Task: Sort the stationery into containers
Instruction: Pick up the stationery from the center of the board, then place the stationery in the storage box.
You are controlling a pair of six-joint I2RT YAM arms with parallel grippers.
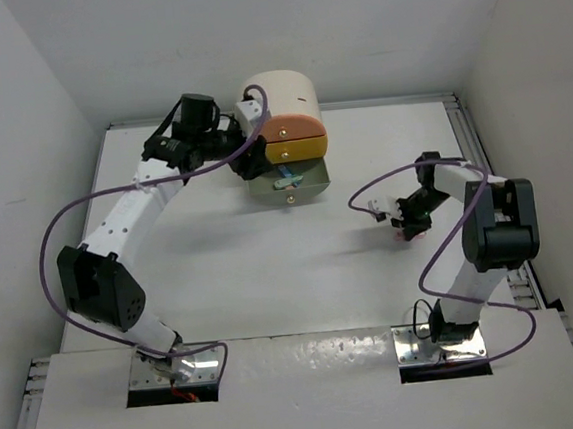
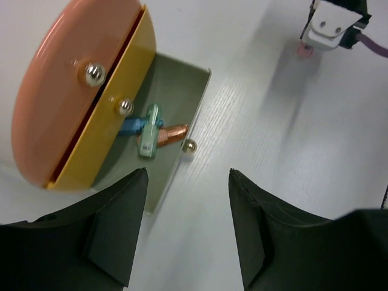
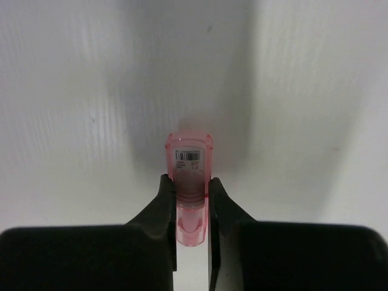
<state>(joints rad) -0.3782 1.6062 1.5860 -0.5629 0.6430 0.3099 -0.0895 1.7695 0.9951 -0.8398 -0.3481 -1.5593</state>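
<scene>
A cream arch-topped cabinet (image 1: 282, 96) stands at the back, with its peach drawer (image 2: 66, 85) and orange-yellow drawer (image 2: 112, 121) shut. A grey-green bottom drawer (image 2: 176, 91) is pulled out and holds a green piece (image 2: 148, 138), an orange piece (image 2: 174, 133) and a blue piece (image 2: 130, 127). My left gripper (image 2: 188, 172) is open and empty, just left of the open drawer (image 1: 304, 185) in the top view (image 1: 252, 167). My right gripper (image 3: 190, 182) is shut on a pink capsule-shaped piece (image 3: 189, 159), held low over the table at the right (image 1: 408, 226).
The open drawer's metal knob (image 2: 190, 146) points toward the table's middle. The right gripper's white body (image 2: 330, 24) shows in the left wrist view. White walls enclose the table; a rail (image 1: 471, 138) runs along the right edge.
</scene>
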